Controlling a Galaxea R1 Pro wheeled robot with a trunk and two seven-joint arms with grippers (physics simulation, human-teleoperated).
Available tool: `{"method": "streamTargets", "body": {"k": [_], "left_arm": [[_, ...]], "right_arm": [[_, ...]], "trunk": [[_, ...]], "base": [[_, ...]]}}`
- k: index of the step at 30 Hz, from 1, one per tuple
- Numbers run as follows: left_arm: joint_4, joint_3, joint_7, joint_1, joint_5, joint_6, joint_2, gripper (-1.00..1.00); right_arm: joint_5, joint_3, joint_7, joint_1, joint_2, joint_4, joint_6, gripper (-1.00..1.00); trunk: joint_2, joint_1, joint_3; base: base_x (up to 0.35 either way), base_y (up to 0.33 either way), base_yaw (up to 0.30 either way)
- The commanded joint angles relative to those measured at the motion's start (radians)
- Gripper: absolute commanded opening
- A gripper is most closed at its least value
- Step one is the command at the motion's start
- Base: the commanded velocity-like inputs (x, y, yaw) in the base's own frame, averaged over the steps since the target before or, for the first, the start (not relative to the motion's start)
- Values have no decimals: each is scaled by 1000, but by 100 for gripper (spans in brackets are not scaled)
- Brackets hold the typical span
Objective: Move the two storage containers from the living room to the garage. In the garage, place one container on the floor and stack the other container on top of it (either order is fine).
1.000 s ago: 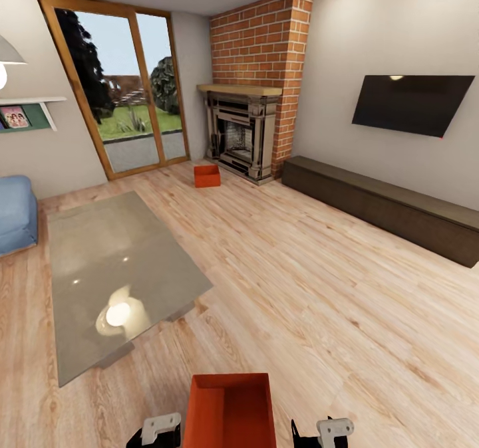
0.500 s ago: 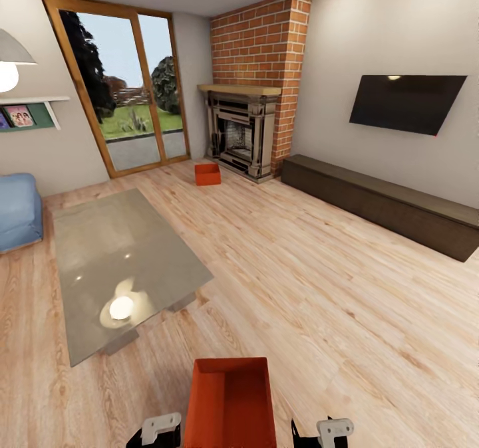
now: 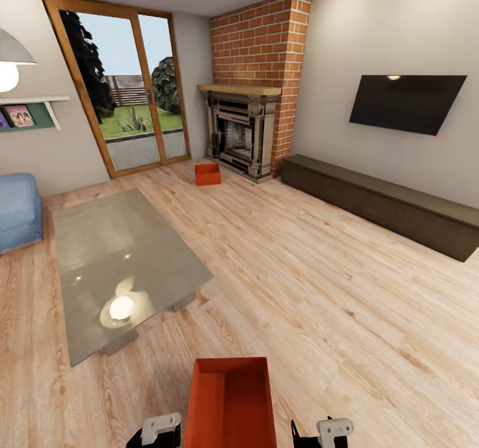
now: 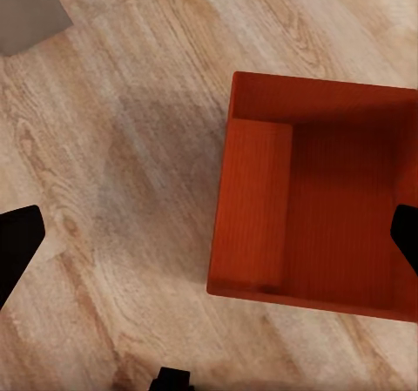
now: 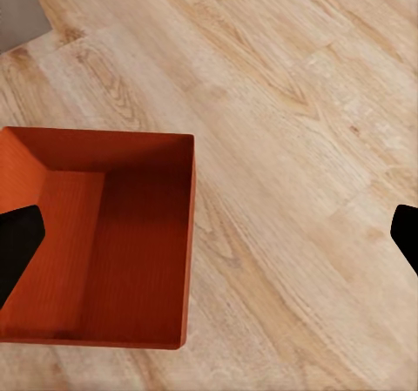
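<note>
Where the head view spans the living room, light wood-plank flooring (image 3: 313, 282) covers most of the frame, with a grey rectangular coffee table (image 3: 120, 268) at centre left and a long dark low cabinet (image 3: 379, 202) along the right wall. A brick-sided fireplace (image 3: 246, 135) occupies the upper centre, and wood-framed glass doors (image 3: 120, 82) stand at upper left. One orange-red storage container (image 3: 229, 401) sits on the planks at the bottom centre of the frame, open side up, between the two wrists. A second, alike container (image 3: 207, 173) rests on the planks in the upper centre, just in front of the fireplace, well apart from the first. The left gripper (image 4: 209, 234) is spread wide, one fingertip outside the near container (image 4: 313, 199) and one over its interior. The right gripper (image 5: 209, 234) is likewise spread wide, one fingertip over the container (image 5: 96, 234) and one over bare planks.
</note>
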Motion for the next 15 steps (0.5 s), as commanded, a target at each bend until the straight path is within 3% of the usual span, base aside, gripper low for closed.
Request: {"method": "streamTargets", "body": {"k": [1,15], "left_arm": [[0,1,2,-1,2,-3,-1,100],[0,1,2,-1,2,-3,-1,100]], "right_arm": [[9,1,-6,-1,0,0,-1,100],[8,0,-7,-1,0,1,0,100]], "trunk": [[-2,1,-2],[-2,1,-17]], "base": [[0,0,0],[0,0,0]]}}
